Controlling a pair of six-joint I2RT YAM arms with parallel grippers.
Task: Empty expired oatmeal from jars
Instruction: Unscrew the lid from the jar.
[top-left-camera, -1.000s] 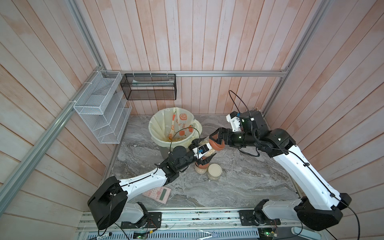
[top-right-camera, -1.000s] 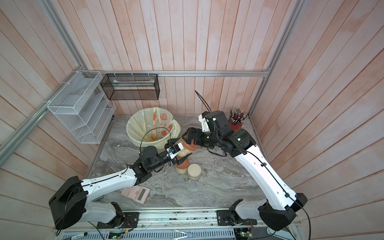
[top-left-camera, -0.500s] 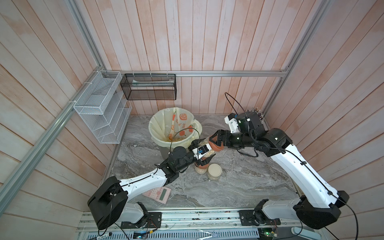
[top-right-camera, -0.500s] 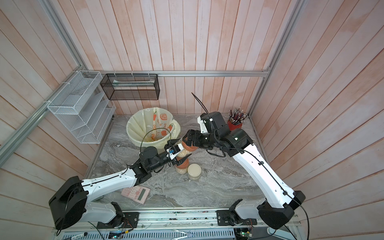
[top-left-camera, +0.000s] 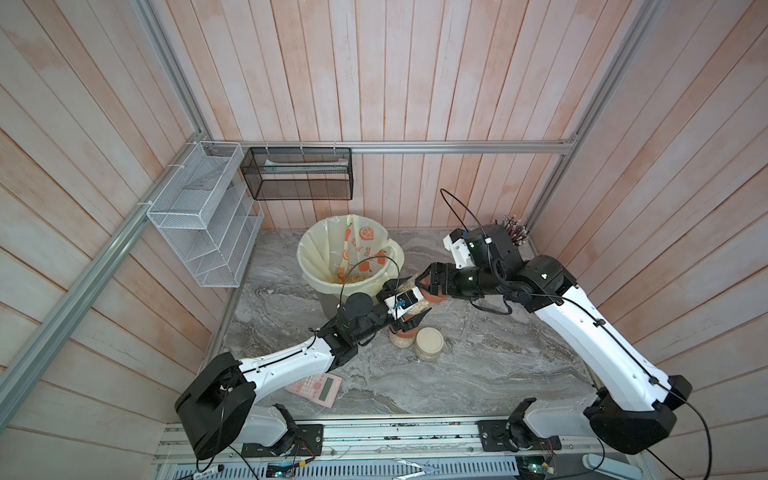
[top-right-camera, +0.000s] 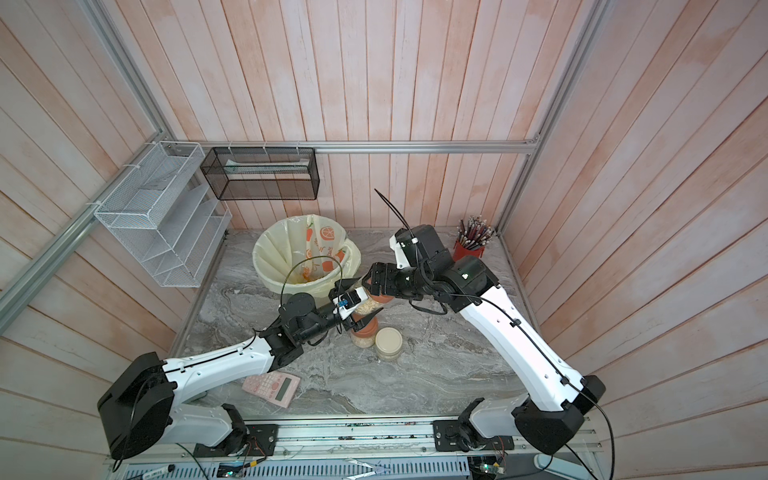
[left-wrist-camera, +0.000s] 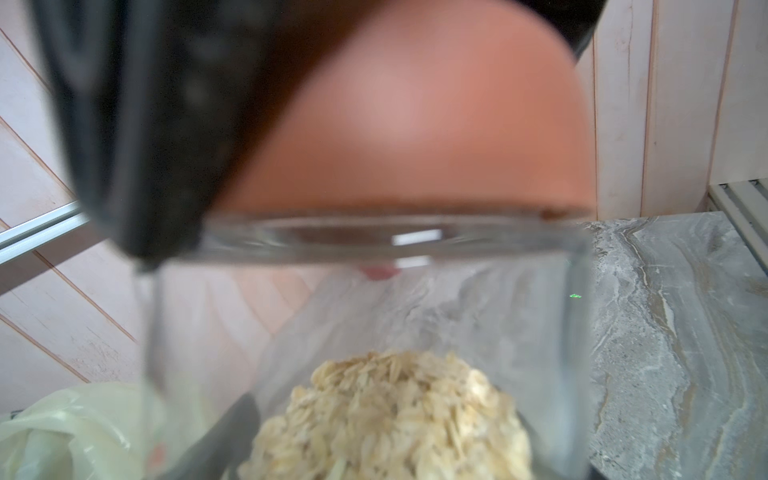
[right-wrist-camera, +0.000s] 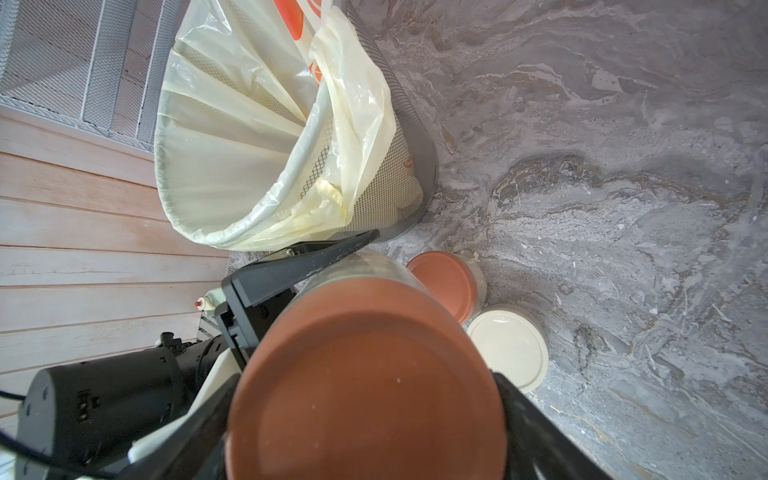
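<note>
Right fingers (right-wrist-camera: 536, 440) press on opposite edges of the terracotta lid (right-wrist-camera: 365, 382), so the right gripper (top-left-camera: 426, 286) looks clamped across the lid's full width. The left fingers (right-wrist-camera: 299, 266) lie along the clear wall of the held jar (left-wrist-camera: 374, 324), and the left gripper (top-left-camera: 409, 305) is closed on the body lower down, away from the lid.

Between the two grippers the jar hangs in the air, tipped well over. It is above the table (top-left-camera: 478, 365), between the bin (right-wrist-camera: 411, 195) and the two other jars.

The wall looks like smooth glass: stiff, likely slippery under the pads and breakable if dropped. The body hold probably needs firm pressure low on the straight wall, away from the thread. The lid is wide and shallow and looks rigid, so a hold across its rim, as now, suits unscrewing it. Its plain side gives little bite, though, and the pads may slide on it.

The oatmeal (left-wrist-camera: 386, 415) is pale beige and flaky and fills only part of the jar, heaped at its lower end. It should weigh little, but it will probably shift and pour at once when the mouth opens.

The second terracotta-lidded jar (right-wrist-camera: 442, 286) and the cream-lidded jar (right-wrist-camera: 507, 347) stand closed on the table, touching or nearly so.
</note>
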